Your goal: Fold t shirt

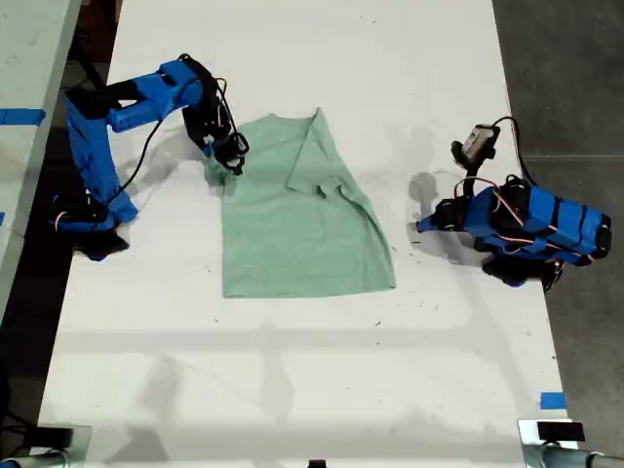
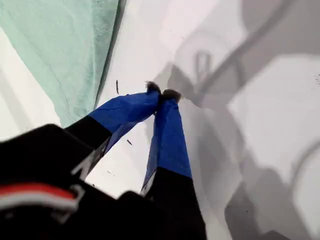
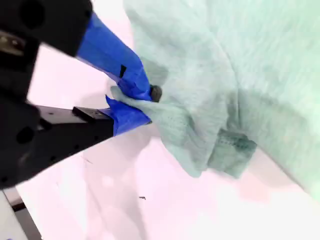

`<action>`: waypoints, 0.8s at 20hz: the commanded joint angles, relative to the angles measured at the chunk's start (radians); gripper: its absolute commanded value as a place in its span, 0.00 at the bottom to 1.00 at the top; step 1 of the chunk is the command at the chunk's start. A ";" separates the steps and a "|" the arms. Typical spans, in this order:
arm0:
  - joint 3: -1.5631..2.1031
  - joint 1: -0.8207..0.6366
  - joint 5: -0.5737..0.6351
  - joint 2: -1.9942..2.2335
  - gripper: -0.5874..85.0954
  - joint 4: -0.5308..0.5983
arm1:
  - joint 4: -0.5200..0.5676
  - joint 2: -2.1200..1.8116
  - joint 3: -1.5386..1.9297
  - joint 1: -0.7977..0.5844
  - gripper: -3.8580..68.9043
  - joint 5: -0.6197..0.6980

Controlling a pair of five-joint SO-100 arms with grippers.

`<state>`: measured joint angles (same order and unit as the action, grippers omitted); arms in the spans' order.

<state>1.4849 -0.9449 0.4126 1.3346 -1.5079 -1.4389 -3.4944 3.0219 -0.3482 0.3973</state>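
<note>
Nearest, toward the exterior view's right: a scrap of blue tape (image 1: 552, 400) on the white surface (image 1: 292, 390). Farther in, on that same side: my first tool (image 1: 421, 226) (image 2: 162, 92), tips pressed together on nothing, low over bare surface, near the t shirt (image 1: 292, 234) but apart from it. Mid-surface: the pale mint t shirt, spread mostly flat, one side folded over. Farthest, on the exterior view's left: my second tool (image 1: 232, 161) (image 3: 150, 105), clamped on a bunched sleeve edge of the cloth.
</note>
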 commanded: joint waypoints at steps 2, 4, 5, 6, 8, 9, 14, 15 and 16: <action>-0.318 0.127 -0.015 0.021 0.00 -0.075 | 0.020 -0.008 0.026 0.011 0.07 -0.003; -0.443 0.179 0.015 0.000 0.00 -0.072 | 0.020 -0.008 0.026 0.011 0.07 -0.003; -0.482 0.207 0.034 -0.012 0.00 -0.064 | 0.020 -0.008 0.026 0.011 0.07 -0.003; -0.500 0.232 0.049 -0.023 0.00 -0.049 | 0.020 -0.008 0.026 0.011 0.07 -0.003; -0.500 0.279 0.075 -0.034 0.00 0.000 | 0.020 -0.008 0.026 0.011 0.07 -0.003; -0.500 0.308 0.087 -0.043 0.00 0.034 | 0.020 -0.008 0.026 0.011 0.07 -0.002; -0.502 0.400 0.098 -0.141 0.06 0.181 | 0.020 -0.008 0.026 0.011 0.07 -0.002; -0.502 0.414 0.098 -0.156 0.10 0.198 | 0.020 -0.008 0.026 0.011 0.07 -0.002; -0.502 0.425 0.103 -0.164 0.18 0.207 | 0.020 -0.008 0.026 0.011 0.07 -0.002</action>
<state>1.0492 -0.5522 0.5031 1.1566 -1.3238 -1.4389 -3.4944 3.0219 -0.3405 0.3973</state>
